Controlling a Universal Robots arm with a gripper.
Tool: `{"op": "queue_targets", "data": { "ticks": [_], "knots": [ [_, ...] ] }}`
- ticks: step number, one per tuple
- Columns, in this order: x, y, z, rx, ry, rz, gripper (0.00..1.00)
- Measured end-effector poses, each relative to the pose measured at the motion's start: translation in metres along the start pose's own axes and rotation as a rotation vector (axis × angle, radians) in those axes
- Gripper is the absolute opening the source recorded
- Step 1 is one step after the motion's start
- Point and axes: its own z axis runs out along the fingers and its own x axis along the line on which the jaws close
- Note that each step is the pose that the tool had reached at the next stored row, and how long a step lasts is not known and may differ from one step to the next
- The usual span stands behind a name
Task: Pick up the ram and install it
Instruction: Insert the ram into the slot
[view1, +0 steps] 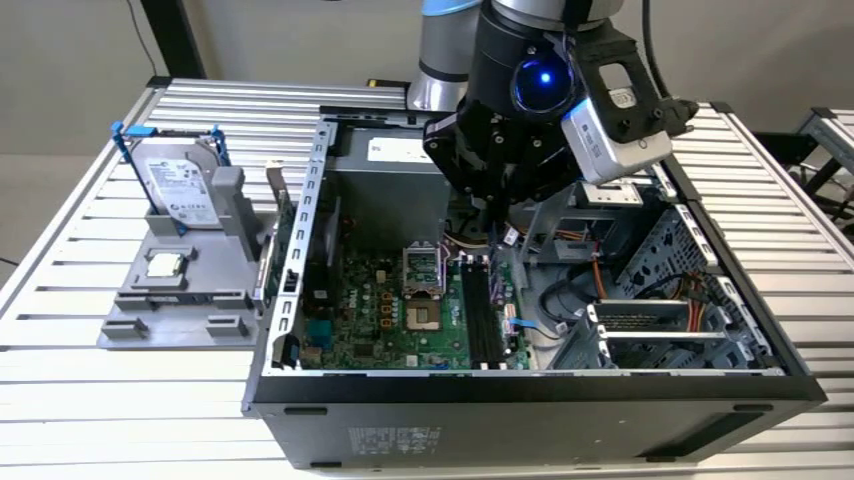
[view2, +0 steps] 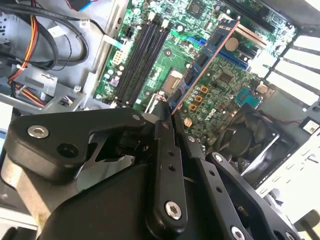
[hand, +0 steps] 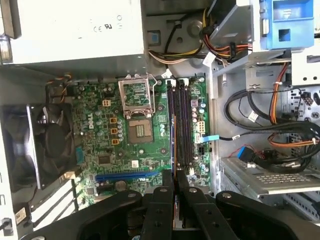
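Claw (hand: 175, 176) pinching the ram (hand: 173, 140) inside the open computer case (view1: 534, 400).
In the first wrist view the ram stands on edge over the motherboard (hand: 110, 125), running along the memory slots (hand: 184, 125); whether it touches one cannot be told. At the exterior view's left, the hard drive (view1: 180, 185) sits upright in a grey holder (view1: 174, 300) on the counter (view1: 80, 400).
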Motion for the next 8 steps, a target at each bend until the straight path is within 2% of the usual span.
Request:
{"op": "queue_targets", "data": {
  "ticks": [4, 8],
  "knots": [
    [-0.0009, 0.0001, 0.0, 0.0001, 0.0, 0.0, 0.0],
    [-0.0104, 0.0011, 0.0003, 0.0001, 0.0008, 0.001, 0.0]
  ]
}}
